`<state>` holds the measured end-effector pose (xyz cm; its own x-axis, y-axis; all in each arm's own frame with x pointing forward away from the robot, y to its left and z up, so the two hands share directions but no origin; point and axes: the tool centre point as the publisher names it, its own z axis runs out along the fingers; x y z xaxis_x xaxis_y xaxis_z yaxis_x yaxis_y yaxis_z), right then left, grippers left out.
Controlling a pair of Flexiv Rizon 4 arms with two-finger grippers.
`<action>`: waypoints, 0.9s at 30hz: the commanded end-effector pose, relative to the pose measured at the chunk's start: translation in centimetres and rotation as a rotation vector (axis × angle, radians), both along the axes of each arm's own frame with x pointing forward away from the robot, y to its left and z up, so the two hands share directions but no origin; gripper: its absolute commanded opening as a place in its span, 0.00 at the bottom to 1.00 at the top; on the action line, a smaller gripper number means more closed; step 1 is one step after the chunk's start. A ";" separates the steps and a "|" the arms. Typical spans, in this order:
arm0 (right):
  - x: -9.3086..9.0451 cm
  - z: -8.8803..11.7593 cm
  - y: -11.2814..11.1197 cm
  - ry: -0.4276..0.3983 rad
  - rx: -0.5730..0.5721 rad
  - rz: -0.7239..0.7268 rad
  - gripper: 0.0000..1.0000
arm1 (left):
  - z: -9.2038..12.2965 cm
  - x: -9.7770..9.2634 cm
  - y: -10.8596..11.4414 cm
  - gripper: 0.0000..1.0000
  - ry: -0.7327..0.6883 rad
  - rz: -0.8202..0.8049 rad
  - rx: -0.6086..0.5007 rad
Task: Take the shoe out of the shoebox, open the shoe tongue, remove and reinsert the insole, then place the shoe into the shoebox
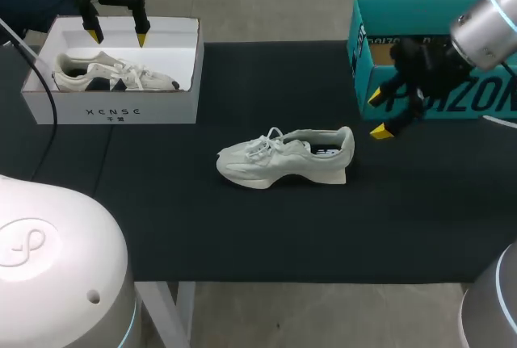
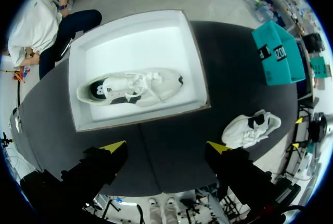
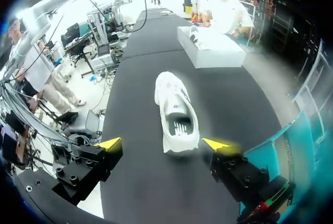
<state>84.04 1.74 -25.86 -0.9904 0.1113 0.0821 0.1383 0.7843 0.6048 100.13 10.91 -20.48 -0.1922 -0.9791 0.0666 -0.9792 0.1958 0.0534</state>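
As the head view shows it, the black mat (image 1: 242,235) covers the table from the near edge outward. Mid-table on this mat stands the shoe (image 1: 283,158), white, upright on its sole, toe toward the left arm's side, heel toward the right arm's side, laces lying loose over the tongue, a dark patch visible inside the opening. It is outside both boxes and nothing touches it. Just beyond the heel, on the right side, the right gripper (image 1: 378,114) hovers above the mat. Its fingers are spread wide and hold nothing. In the right wrist view the heel lies ahead of the fingertips, apart from both. Behind this gripper the teal box (image 1: 380,49) sits at the far right of the table. At the far left sits the white shoebox (image 1: 113,110), lid off, with a second shoe (image 1: 113,73), white with dark patches, lying on its floor. Left gripper (image 1: 118,37) hangs over the shoebox's far wall, fingers pointing down, wide apart, gripping nothing.
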 end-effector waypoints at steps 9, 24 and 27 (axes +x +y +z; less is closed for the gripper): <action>0.8 -0.1 -0.1 0.021 0.004 0.033 1.00 | 0.0 -0.1 0.0 1.00 -0.002 0.000 0.000; 2.6 -3.0 -0.8 -0.207 -0.016 0.092 1.00 | 0.0 -0.1 0.0 1.00 -0.002 0.000 0.000; 2.7 -3.0 -0.9 -0.217 -0.028 0.096 1.00 | 0.0 -0.1 0.0 1.00 -0.002 0.000 0.000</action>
<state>87.05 0.88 -28.89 -0.9914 0.0094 -0.1305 -0.0703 0.8027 0.5922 100.13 10.91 -20.48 -0.1922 -0.9791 0.0666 -0.9792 0.1959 0.0535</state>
